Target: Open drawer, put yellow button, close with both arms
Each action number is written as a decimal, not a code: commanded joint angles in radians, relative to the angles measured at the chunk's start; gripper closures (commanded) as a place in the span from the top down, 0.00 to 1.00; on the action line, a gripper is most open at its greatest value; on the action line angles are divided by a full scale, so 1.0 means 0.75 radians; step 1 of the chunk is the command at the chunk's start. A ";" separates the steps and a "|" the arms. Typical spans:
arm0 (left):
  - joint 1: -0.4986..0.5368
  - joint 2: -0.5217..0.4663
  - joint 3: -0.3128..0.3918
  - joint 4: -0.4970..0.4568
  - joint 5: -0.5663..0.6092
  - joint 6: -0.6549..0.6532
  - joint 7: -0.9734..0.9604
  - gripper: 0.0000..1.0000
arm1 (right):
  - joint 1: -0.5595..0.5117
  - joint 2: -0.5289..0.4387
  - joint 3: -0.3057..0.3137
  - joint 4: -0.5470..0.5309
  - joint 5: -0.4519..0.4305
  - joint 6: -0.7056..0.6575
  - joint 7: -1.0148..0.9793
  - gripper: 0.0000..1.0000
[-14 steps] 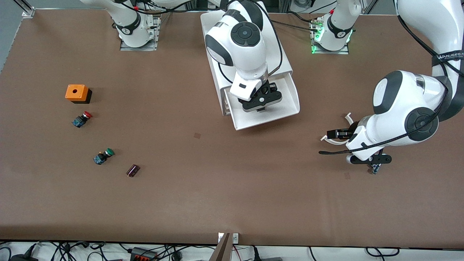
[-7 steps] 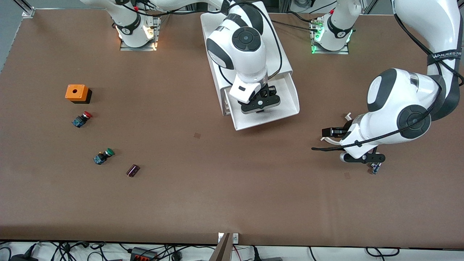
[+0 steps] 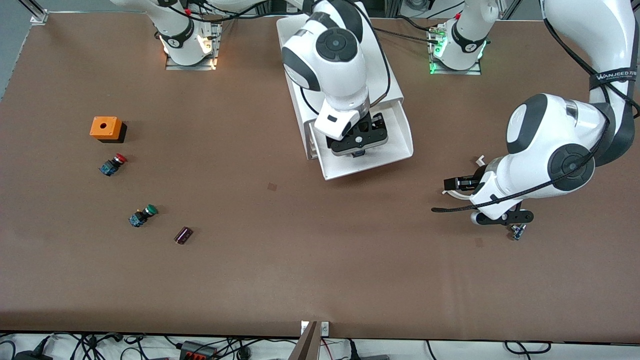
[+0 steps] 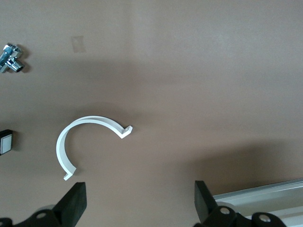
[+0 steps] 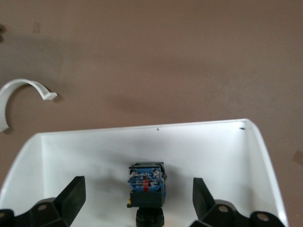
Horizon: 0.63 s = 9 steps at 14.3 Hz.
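Brown table [image 3: 300, 260] is carrying one white cabinet [image 3: 295, 95] with its top drawer [image 3: 400, 145] standing pulled out.

Two arms are working over it: the right gripper [image 5: 139, 201] is hanging inside the open drawer with its fingers spread wide, and the yellow button [image 5: 147, 185] is lying on the drawer floor between them, its long axis running away from the gripper, blue base pointing toward the drawer's front wall and black neck toward the wrist; the cap is hidden. The left gripper [image 4: 139, 203] is hovering, fingers wide, over bare table toward the left arm's end, high above one white curved clip [image 4: 85, 142]. Toward the right arm's end are lying one orange box [image 3: 106, 128], one red-capped button [image 3: 112, 164], one green-capped button [image 3: 142, 215] and one small dark cylinder [image 3: 183, 235].
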 commanded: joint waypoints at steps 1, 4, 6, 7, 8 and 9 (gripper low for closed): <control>-0.002 -0.008 -0.016 0.025 0.021 -0.008 -0.030 1.00 | -0.062 -0.037 -0.003 0.102 -0.001 -0.087 0.035 1.00; -0.002 -0.006 -0.083 0.025 0.019 0.023 -0.122 1.00 | -0.193 -0.093 -0.012 0.094 -0.042 -0.213 -0.023 1.00; -0.024 0.000 -0.112 0.019 0.023 0.129 -0.295 1.00 | -0.287 -0.123 -0.026 -0.006 -0.107 -0.315 -0.185 1.00; -0.057 0.007 -0.114 0.018 0.023 0.148 -0.363 1.00 | -0.347 -0.144 -0.028 -0.065 -0.109 -0.360 -0.258 1.00; -0.080 0.009 -0.114 0.018 0.027 0.176 -0.416 1.00 | -0.410 -0.164 -0.034 -0.123 -0.109 -0.369 -0.298 1.00; -0.116 0.017 -0.114 0.016 0.027 0.217 -0.465 1.00 | -0.477 -0.203 -0.034 -0.192 -0.111 -0.367 -0.347 1.00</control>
